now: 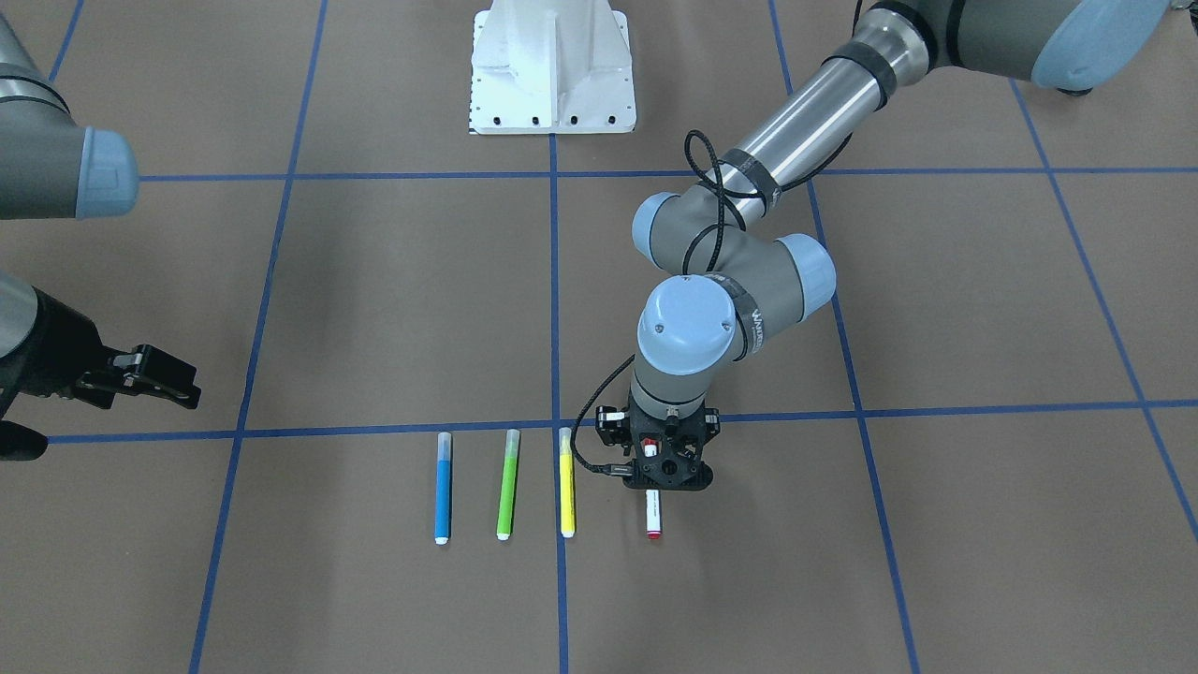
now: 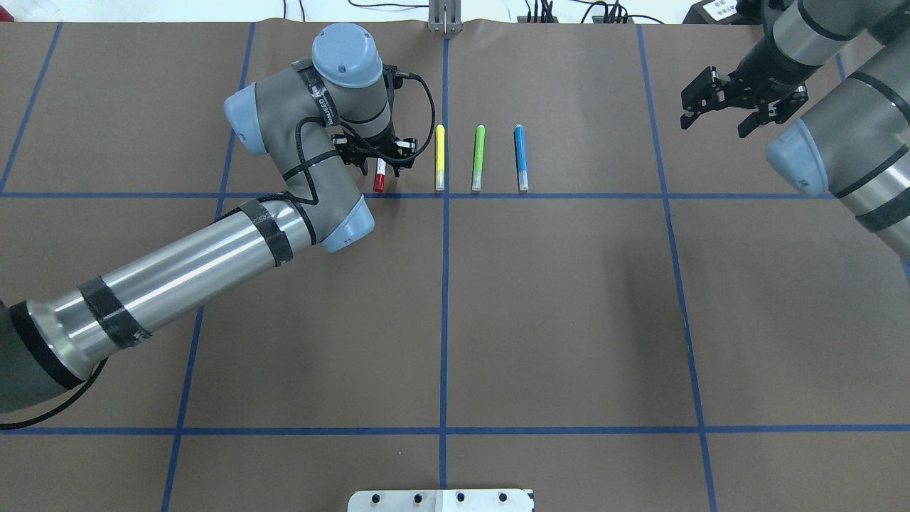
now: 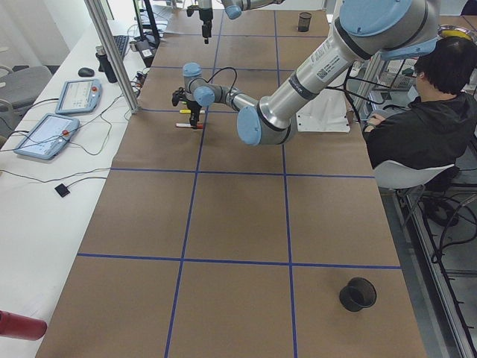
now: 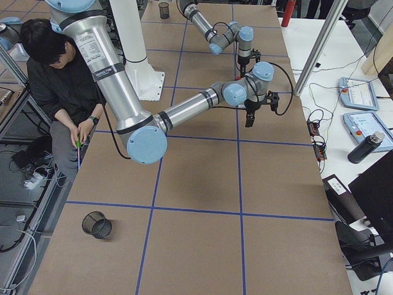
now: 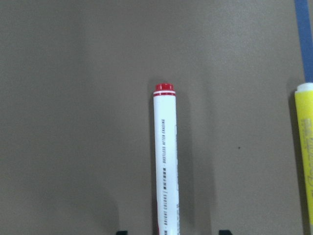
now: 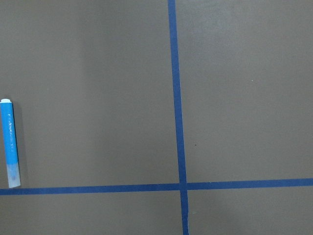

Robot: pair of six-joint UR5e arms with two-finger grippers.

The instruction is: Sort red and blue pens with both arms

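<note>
The red pen lies on the brown table at the end of a row of markers, its red cap toward the robot. My left gripper stands directly over it, open; in the left wrist view the white barrel runs between two fingertips that stand well apart from it. The blue pen lies at the row's other end and shows at the left edge of the right wrist view. My right gripper hovers open and empty, far to the blue pen's right.
A yellow marker and a green marker lie between the two pens. Black mesh cups stand at the table's two ends. A seated person is beside the white pedestal.
</note>
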